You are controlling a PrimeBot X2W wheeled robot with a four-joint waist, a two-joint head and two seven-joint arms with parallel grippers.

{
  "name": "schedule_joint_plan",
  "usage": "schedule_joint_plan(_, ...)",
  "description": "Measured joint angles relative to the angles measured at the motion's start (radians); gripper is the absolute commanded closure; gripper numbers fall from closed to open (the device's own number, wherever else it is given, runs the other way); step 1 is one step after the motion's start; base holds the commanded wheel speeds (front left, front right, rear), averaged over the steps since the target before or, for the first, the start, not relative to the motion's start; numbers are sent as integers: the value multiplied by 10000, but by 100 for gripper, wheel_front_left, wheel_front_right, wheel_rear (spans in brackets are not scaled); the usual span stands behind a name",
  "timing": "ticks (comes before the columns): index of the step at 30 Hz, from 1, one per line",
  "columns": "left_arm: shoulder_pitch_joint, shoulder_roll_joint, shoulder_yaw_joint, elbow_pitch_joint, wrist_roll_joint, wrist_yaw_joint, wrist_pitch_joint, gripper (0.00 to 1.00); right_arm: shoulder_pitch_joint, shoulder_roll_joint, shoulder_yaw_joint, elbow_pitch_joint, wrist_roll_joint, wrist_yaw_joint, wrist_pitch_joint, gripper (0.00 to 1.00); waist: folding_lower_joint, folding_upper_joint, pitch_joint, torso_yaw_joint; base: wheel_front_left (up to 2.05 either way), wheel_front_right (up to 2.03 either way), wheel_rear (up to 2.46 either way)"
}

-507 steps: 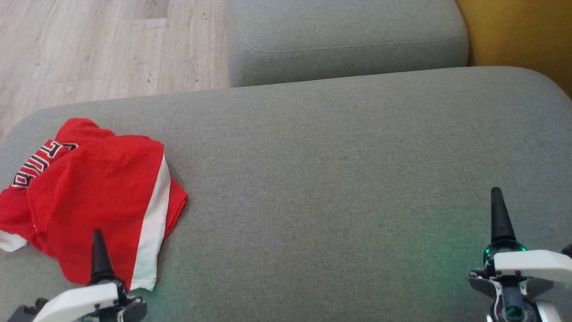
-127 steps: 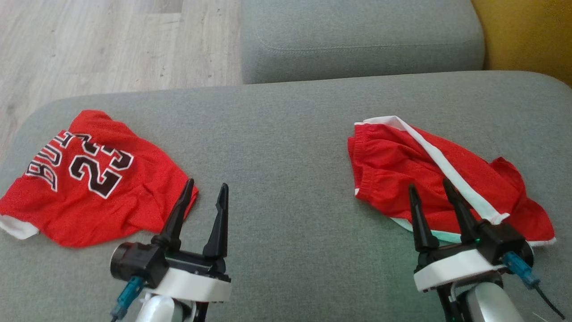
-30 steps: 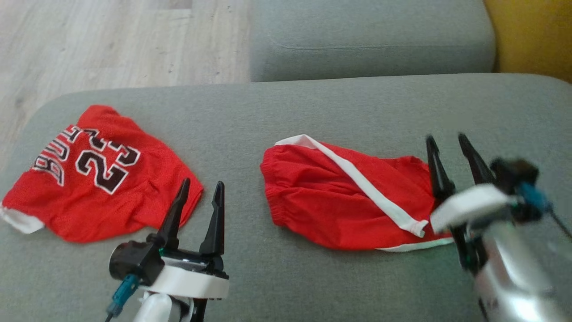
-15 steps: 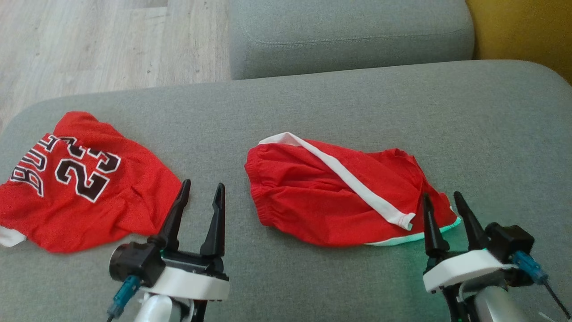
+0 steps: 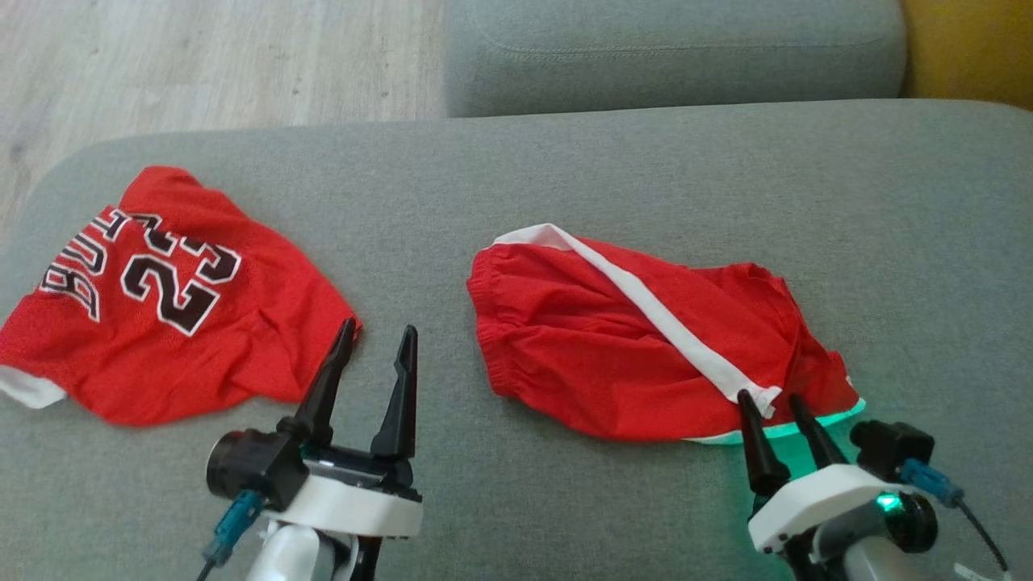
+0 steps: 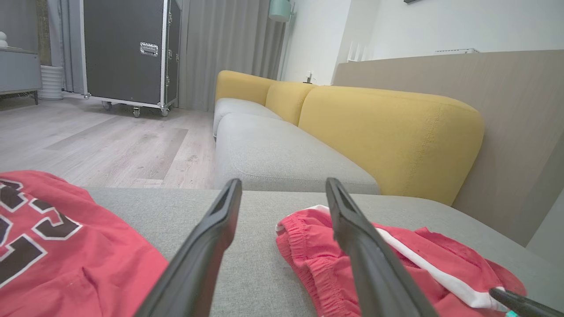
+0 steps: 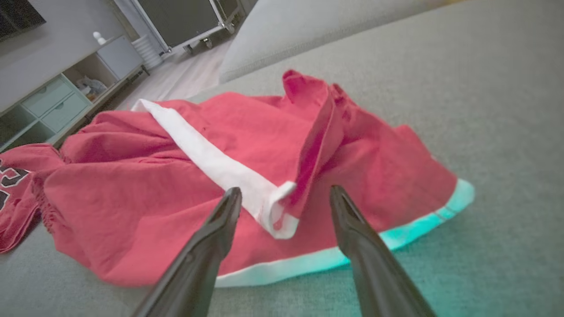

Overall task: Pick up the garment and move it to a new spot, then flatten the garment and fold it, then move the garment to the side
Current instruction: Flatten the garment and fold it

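- Shorts (image 5: 646, 339) that lay heaped on the jersey (image 5: 169, 298) at the far left in the earliest frame now lie alone near the middle of the grey sofa seat (image 5: 565, 177), a little right of centre and well apart from the jersey.
- The right end effector (image 5: 768, 396), raised beside the far leg opening a second ago, has dropped back to the near edge. Its fingers are spread and hold nothing, with the tips just at the end of the white side stripe (image 5: 646, 303).
- The left end effector (image 5: 379, 325) is also spread and empty. It hovers just beside the jersey's near right corner, clear of the shorts.
- The shorts lie with the waistband to the left and the stripe running diagonally. The cloth is rumpled, and the right wrist view shows a flap (image 7: 317, 132) of one leg standing up, folded over itself.
- The move to a new spot looks done.
- Flattening seems begun but not finished, since the raised flap and the wrinkles still need smoothing.
- Folding the shorts and shifting them to the side are still to come.
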Motion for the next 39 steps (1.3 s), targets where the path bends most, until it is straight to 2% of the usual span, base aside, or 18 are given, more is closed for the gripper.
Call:
schedule_joint_plan(1,-34,0,-12,2,0,0,0,0,-8,0,63,71,82,0,29,0,0,0,34,37,0,0,0)
schedule_joint_plan(2,-77,0,-27,8,0,0,0,0,-21,0,134,125,105,0,59,11,0,0,64,75,0,0,0)
schedule_joint_plan(4,-137,0,-58,27,0,0,0,0,-100,0,257,184,222,0,61,100,0,0,113,149,0,0,0)
schedule_joint_plan(14,-142,0,-88,169,-2,0,0,0,-476,0,564,-640,792,0,-140,100,-1,0,-76,228,0,0,0)
schedule_joint_plan(18,-138,0,-92,165,-2,0,0,0,-1007,0,199,-1087,1331,0,169,100,-1,0,-51,278,0,0,0)
schedule_joint_plan(22,-146,0,-221,146,-2,0,0,0,-2302,-2,-426,-991,1549,0,872,100,-1,0,150,398,0,0,0)
schedule_joint_plan(26,-334,-6,-510,144,-33,0,0,0,-3923,-6,-1528,-159,1354,0,1536,100,0,0,420,655,0,0,0)
schedule_joint_plan(30,-645,-4,-688,138,-109,0,0,0,-5473,-128,-3053,1081,903,0,1910,100,1,0,712,1055,0,0,0)
schedule_joint_plan(35,-904,-6,-876,140,-263,0,0,0,-7166,-844,-4702,2759,67,0,1983,100,1,0,1093,1690,0,0,0)
schedule_joint_plan(38,-1037,-6,-1005,113,-387,0,0,0,-7899,-1392,-5093,3609,-757,0,1935,100,1,0,1327,2093,0,0,0)
schedule_joint_plan(39,-1037,-6,-1005,113,-387,0,0,0,-7899,-1392,-5093,3609,-757,0,1935,100,1,0,1327,2093,0,0,0)
